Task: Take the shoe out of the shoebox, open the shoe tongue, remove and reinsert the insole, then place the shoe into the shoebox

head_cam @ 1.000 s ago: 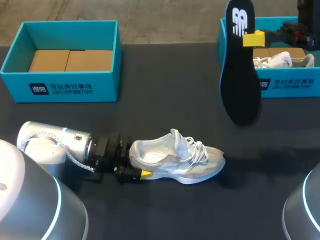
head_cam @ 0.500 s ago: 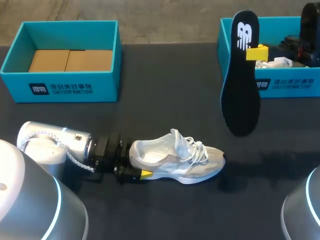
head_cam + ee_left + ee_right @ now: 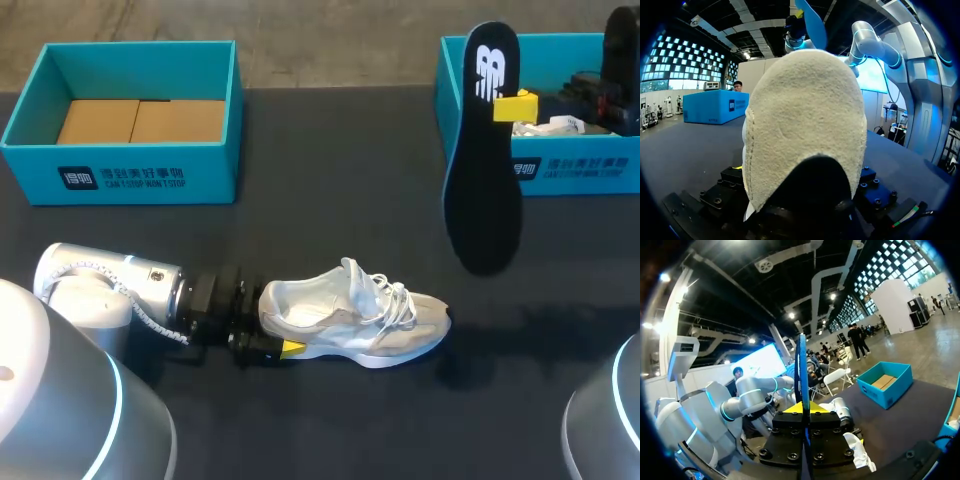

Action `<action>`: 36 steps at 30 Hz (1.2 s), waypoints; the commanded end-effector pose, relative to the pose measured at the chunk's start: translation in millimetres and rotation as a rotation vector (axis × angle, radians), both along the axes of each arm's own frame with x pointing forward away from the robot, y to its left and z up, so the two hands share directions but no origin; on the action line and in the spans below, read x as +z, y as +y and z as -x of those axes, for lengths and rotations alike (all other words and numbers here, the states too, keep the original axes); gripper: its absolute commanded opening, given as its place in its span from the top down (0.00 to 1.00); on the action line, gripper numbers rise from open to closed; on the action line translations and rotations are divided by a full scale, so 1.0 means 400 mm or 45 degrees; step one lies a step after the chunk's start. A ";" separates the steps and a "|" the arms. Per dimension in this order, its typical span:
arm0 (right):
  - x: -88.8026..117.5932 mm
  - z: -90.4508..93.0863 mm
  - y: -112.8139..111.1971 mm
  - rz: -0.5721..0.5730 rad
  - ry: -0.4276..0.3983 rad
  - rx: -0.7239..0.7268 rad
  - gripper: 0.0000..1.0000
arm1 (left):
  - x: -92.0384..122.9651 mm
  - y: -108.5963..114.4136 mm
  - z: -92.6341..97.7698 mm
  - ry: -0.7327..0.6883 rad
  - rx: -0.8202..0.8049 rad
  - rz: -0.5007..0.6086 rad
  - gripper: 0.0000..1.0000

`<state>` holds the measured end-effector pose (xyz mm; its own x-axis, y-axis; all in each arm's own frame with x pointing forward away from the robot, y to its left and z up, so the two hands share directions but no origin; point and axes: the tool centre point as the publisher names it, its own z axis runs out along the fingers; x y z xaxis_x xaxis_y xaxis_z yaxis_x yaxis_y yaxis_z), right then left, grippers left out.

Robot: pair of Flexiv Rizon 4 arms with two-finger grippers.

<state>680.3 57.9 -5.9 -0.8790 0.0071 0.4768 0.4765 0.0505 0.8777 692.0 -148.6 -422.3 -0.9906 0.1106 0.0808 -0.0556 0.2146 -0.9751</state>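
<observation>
Near the front edge of the tabletop point(image 3: 330, 150), the left gripper point(image 3: 275, 348) is clamped on the heel of the shoe point(image 3: 350, 320). Toward the far right corner, the right gripper point(image 3: 512, 105) pinches the insole point(image 3: 483, 190), hanging upright

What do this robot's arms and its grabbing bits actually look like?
The left arm and right arm are smooth rounded silver-grey tubes with glowing light-blue rings at the joints. A white ribbed cable runs along the left wrist. Each ends in a blocky black bolted mount carrying jaws with bright yellow tips.
</observation>
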 end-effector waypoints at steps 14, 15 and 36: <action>0.036 0.057 -0.059 -0.022 0.001 -0.107 1.00 | -0.001 0.000 0.000 0.000 0.001 -0.001 1.00; 0.039 0.063 -0.054 -0.020 0.003 -0.101 1.00 | -0.001 0.000 0.000 0.000 0.001 -0.001 1.00; 0.034 0.088 0.004 0.011 0.120 -0.189 1.00 | -0.001 0.000 0.000 0.000 0.001 -0.001 1.00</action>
<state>652.4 58.4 8.1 -0.8243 0.1232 0.5526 0.5547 -0.0191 0.8318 692.0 -148.6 -422.3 -0.9906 0.1106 0.0808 -0.0556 0.2146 -0.9751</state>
